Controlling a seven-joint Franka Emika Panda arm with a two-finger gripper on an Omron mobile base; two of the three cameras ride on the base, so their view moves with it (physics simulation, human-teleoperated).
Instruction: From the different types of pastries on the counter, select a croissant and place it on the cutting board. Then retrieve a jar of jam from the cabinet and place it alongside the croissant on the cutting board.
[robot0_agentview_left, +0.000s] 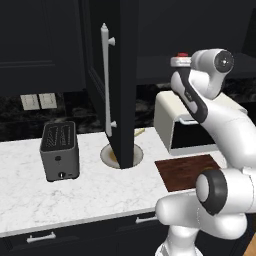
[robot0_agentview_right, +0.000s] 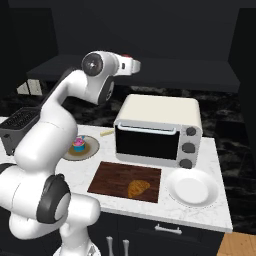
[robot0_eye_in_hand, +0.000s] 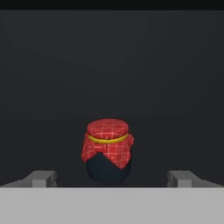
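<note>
The jar of jam (robot0_eye_in_hand: 108, 148), red checked cloth top over a dark body, stands upright on the dark cabinet shelf straight ahead of my gripper (robot0_eye_in_hand: 112, 178). The gripper is open, its fingertips (robot0_eye_in_hand: 43, 178) spread wide to either side and short of the jar. The cabinet door (robot0_agentview_left: 125, 75) hangs open with its white bar handle (robot0_agentview_left: 106, 80). The golden croissant (robot0_agentview_right: 138, 188) lies on the reddish-brown cutting board (robot0_agentview_right: 107, 180), also seen at the counter's front edge (robot0_agentview_left: 187, 170). My arm reaches up above the toaster oven (robot0_agentview_right: 157, 130).
A dark toaster (robot0_agentview_left: 60, 150) stands at the left of the marble counter (robot0_agentview_left: 30, 200). A plate (robot0_agentview_right: 90, 150) with a pink cupcake (robot0_agentview_right: 78, 145) sits left of the board, a pale round plate (robot0_agentview_right: 192, 187) right of it. A thin pastry stick (robot0_agentview_right: 106, 132) lies behind.
</note>
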